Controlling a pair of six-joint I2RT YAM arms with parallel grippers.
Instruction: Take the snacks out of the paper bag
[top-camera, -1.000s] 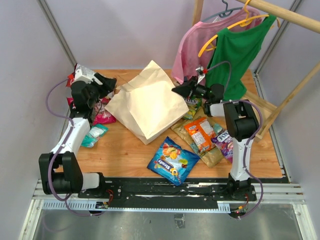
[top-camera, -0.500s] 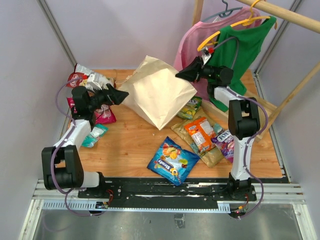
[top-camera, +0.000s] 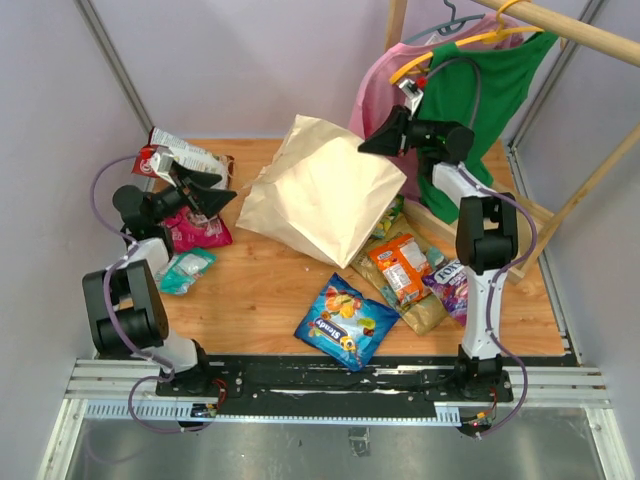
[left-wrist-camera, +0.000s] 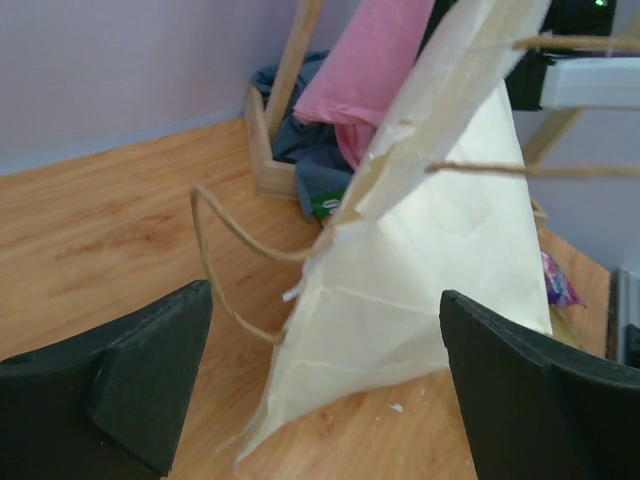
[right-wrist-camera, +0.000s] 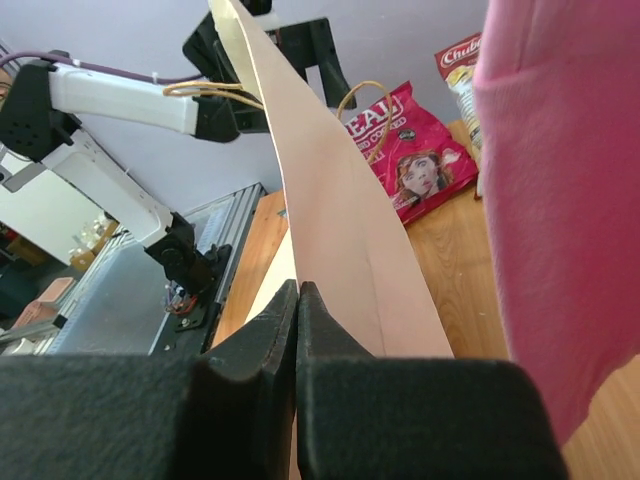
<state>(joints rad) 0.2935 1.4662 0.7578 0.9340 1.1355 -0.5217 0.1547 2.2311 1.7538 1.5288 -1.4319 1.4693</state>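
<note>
Tabletop (top-camera: 270, 290) has snacks (top-camera: 347, 322) scattered around the paper bag (top-camera: 320, 195), tilted up, one corner pinched tight in the right claw (top-camera: 372, 143) — left claw (top-camera: 225, 190) gapes empty by the handles (left-wrist-camera: 215, 260) — thin paper could tear or slip.

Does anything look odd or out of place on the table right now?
The paper bag hangs tilted, one edge pinched in the shut right gripper, its lower end resting on the table among scattered snack packets.

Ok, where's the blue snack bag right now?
In the top view, the blue packet lies flat at the near middle of the table, just in front of the paper bag and left of the orange packet.
</note>
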